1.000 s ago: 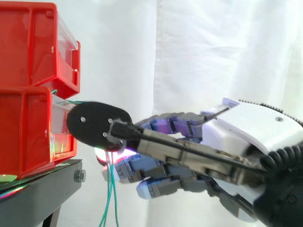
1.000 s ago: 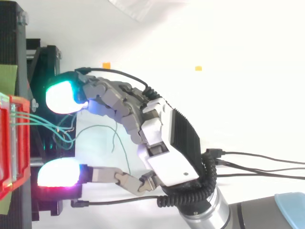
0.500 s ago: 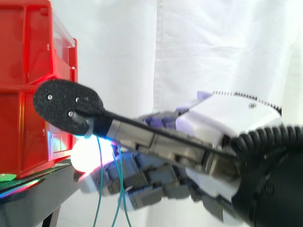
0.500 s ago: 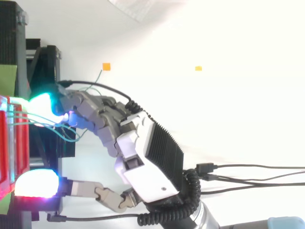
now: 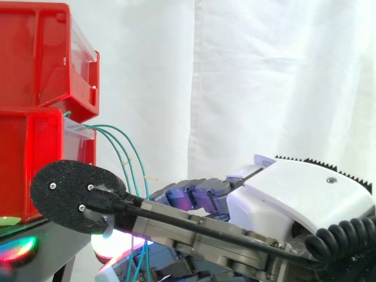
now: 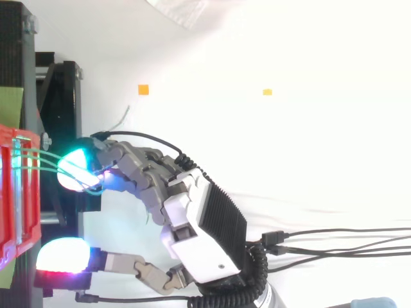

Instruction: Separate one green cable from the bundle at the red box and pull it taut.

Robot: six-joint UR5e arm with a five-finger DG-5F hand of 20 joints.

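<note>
Green cables (image 5: pixel 136 151) hanging between thumb and fingers (image 6: pixel 76 172)

Black stand (image 5: pixel 59 247) at the left carries the lower red bin (image 5: pixel 29 158); the upper red bin (image 5: pixel 41 53) sits stacked on it.

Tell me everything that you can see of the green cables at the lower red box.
The green cables are thin, smooth strands, several together. They leave the front of the lower red box, arch outward side by side, then hang slack, passing between the thumb and the fingers. In the top view they run from the box to the hand and cross there; whether it grips any cannot be told. None is taut.
</note>
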